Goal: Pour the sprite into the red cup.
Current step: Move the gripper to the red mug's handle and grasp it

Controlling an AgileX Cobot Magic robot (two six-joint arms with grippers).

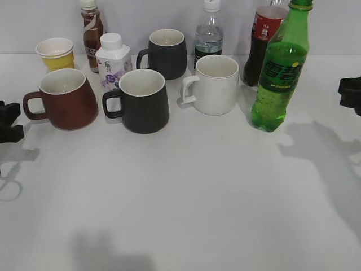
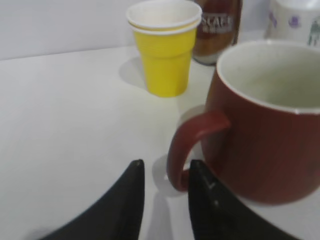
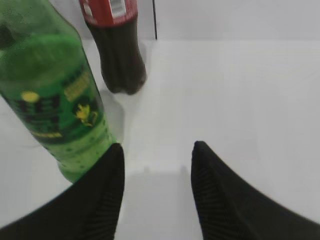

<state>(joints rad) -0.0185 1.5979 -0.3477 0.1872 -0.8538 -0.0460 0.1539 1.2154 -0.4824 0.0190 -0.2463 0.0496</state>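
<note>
Upright and capped, the sprite (image 1: 280,70) stands just in front of the cola bottle (image 1: 263,39), 3 mugs away from the red cup (image 1: 65,99). Both the right gripper (image 3: 156,170) and left gripper (image 2: 165,192) are parted and hold nothing. A crooked grasp could tip the sprite into the cola bottle. Open table (image 1: 186,197) lies in front of the sprite.

A white desk (image 1: 186,192) fills the view, meeting a plain pale grey wall (image 1: 135,20) along its far edge; soft shadows fall toward the near edge.
</note>
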